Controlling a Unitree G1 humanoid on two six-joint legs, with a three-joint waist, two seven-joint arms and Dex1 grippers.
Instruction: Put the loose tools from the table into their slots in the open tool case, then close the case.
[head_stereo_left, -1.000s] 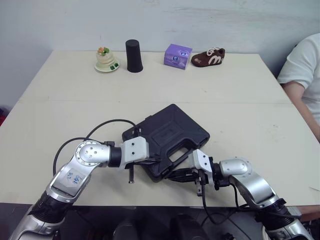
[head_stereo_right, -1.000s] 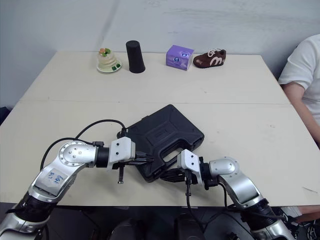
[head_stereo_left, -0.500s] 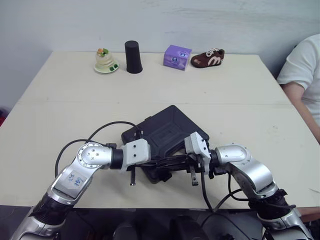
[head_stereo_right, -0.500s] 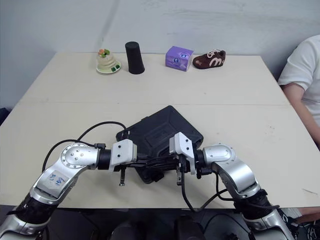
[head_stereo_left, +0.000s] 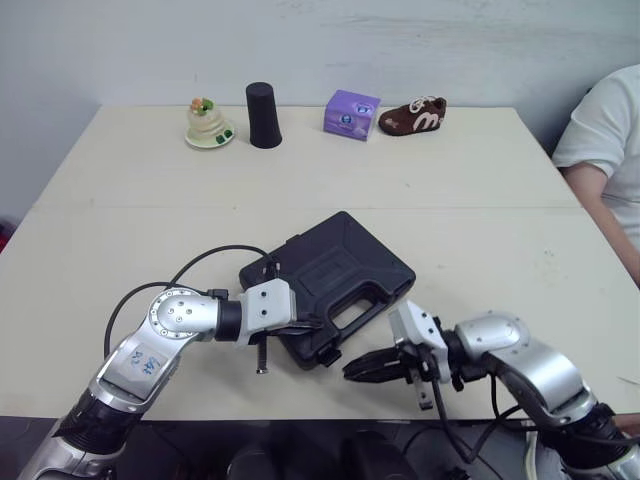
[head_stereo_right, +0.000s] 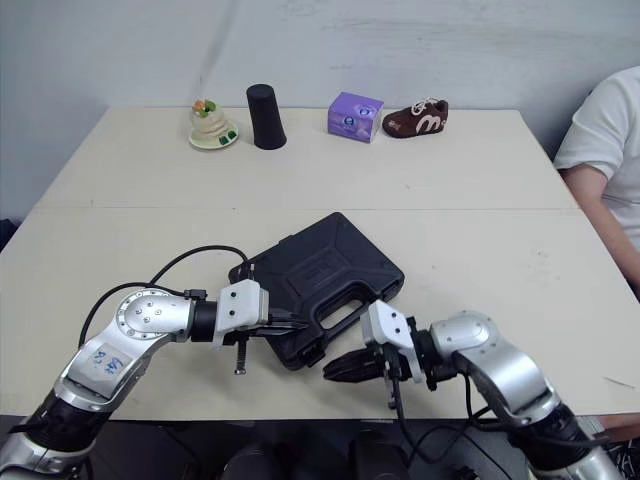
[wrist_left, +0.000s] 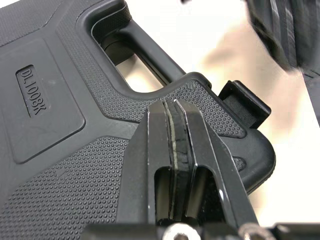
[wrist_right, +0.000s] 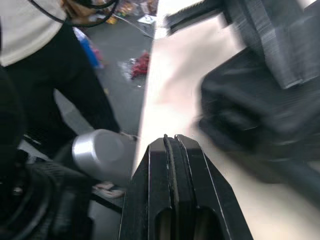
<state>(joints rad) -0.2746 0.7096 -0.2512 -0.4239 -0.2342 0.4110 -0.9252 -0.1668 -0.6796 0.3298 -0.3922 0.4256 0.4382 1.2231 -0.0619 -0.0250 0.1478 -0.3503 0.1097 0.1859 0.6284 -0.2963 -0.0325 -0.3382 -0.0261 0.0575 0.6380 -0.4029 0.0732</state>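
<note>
1. Table (head_stereo_left: 480, 200): closed case (head_stereo_left: 335, 265) at centre, long axis roughly 7 to 1 o'clock.
2. Left gripper (head_stereo_left: 312, 325): clenched empty, resting on near corner, nearer arm.
3. Right gripper (head_stereo_left: 352, 370): clenched empty, just off; latch (head_stereo_left: 325, 356) at 10 o'clock.

Looks matt black plastic on the tool case (wrist_left: 75, 165), pebbled around smooth panels; smooth and matt on the table (head_stereo_left: 300, 170).

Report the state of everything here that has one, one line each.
tool case: closed, lying flat on the table.
left tool: shut, empty, tip over the case's lid.
right tool: shut, empty, off the case near the table's front edge.
black cup: standing, wide end down.
</note>
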